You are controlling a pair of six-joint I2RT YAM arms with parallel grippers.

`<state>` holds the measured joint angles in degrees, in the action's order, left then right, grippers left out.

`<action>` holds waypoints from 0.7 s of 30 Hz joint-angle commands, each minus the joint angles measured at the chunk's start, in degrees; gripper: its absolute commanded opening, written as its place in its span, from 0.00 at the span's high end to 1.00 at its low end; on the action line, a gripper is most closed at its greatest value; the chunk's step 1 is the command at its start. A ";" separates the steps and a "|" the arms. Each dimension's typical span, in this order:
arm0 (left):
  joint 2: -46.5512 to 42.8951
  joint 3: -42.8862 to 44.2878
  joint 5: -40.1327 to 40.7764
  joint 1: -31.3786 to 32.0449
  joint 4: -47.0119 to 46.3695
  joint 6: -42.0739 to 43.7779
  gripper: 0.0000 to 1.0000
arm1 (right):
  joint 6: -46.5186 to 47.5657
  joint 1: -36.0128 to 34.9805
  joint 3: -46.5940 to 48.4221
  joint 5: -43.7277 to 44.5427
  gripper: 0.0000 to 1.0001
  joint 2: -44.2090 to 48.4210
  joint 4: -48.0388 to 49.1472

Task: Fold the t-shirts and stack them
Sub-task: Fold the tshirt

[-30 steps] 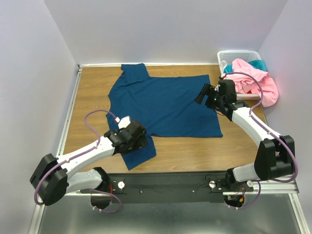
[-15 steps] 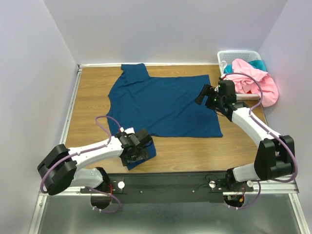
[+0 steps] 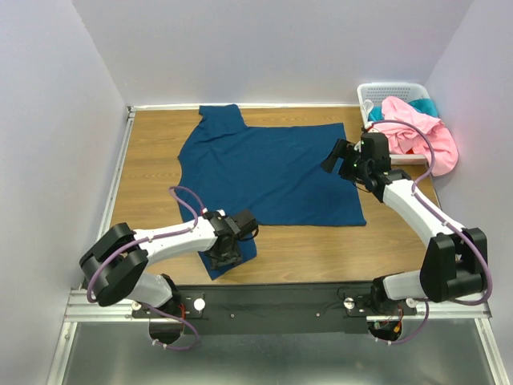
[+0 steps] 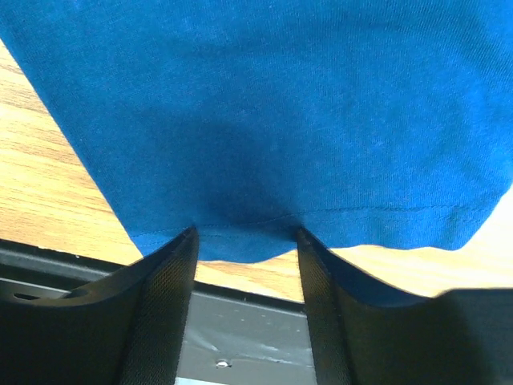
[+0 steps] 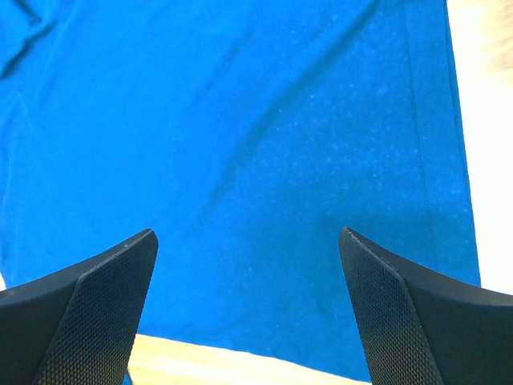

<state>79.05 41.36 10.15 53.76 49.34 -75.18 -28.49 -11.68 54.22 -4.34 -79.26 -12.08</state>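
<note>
Left gripper (image 3: 229, 250) narrowing over the dark t-shirt (image 3: 272, 172) sleeve
The shirt lies flat on the tabletop (image 3: 152, 160). Since a second ago the left gripper has dropped onto the 7 o'clock sleeve, its jaws narrowed, straddling the hem, not yet pinching. The right gripper (image 3: 341, 157) stays at the 3 o'clock edge, jaws spread wide.

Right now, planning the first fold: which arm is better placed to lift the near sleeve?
Left: its tool straddles that sleeve's hem; the right tool hangs open elsewhere over the t-shirt.
</note>
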 commanded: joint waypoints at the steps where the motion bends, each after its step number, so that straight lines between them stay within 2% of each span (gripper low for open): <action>1: 2.07 1.52 3.47 0.30 1.63 -1.46 0.46 | 0.72 -0.27 -0.87 1.53 0.00 2.10 0.56; 6: 3.22 2.23 4.70 0.91 2.42 -3.30 0.51 | 1.07 -0.27 -1.22 2.58 0.00 3.32 0.56; 9: 3.92 2.49 4.88 1.17 2.78 -3.92 0.57 | 1.33 -0.27 -1.39 3.37 0.00 3.94 0.56; 12: 4.89 2.93 5.23 1.35 2.95 -3.66 0.71 | 1.51 -0.18 -1.66 3.90 0.00 4.73 0.56; 13: 5.41 3.11 5.40 1.35 3.13 -3.31 0.80 | 1.51 -0.27 -1.74 3.99 0.00 5.08 0.65; 16: 5.77 3.63 5.76 1.35 3.13 -3.13 0.98 | 1.51 -0.27 -1.83 4.07 0.00 5.35 0.56; 21: 2.96 3.20 6.81 1.35 1.55 -2.52 1.00 | 1.07 -0.27 -2.27 4.07 0.00 6.22 0.48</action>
<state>83.48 44.93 12.75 54.87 50.96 -77.45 -27.79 -11.68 53.17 -1.96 -75.05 -12.05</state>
